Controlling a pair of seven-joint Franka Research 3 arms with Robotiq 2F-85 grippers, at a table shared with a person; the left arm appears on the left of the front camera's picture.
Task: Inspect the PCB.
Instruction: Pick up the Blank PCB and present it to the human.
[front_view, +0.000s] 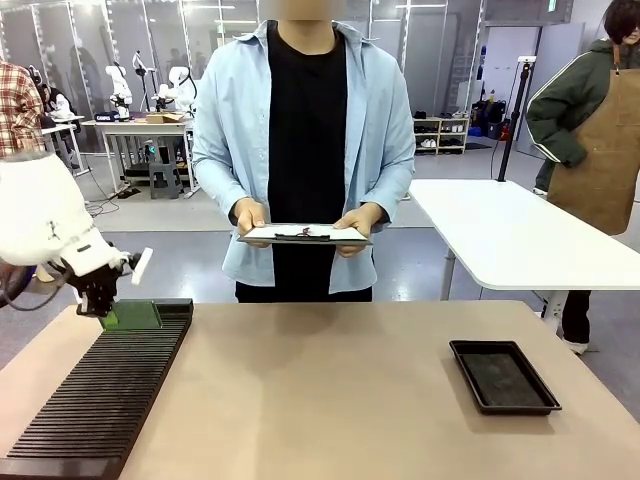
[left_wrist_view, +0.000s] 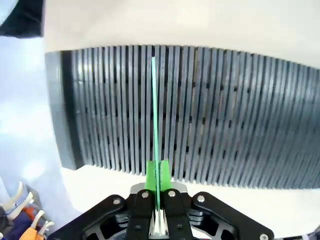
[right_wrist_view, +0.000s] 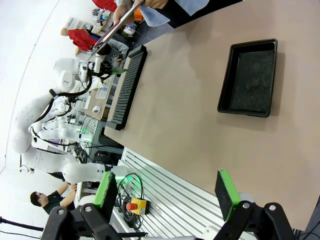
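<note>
Left: the left pincer (front_view: 100, 300) is clamped on the left edge of the green PCB (front_view: 132, 316). The PCB stands upright on edge at the far end of the black slotted rack (front_view: 100, 395) on the worktop (front_view: 320, 380). The left wrist view shows the board edge-on, parallel to the slots. Centre: a person (front_view: 305, 120) across the worktop holds a white clipboard (front_view: 303, 234) level. Right: a black tray (front_view: 503, 376) lies flat on the worktop. The right pincer (right_wrist_view: 166, 195) stands wide, gripping nothing, well apart from the tray.
</note>
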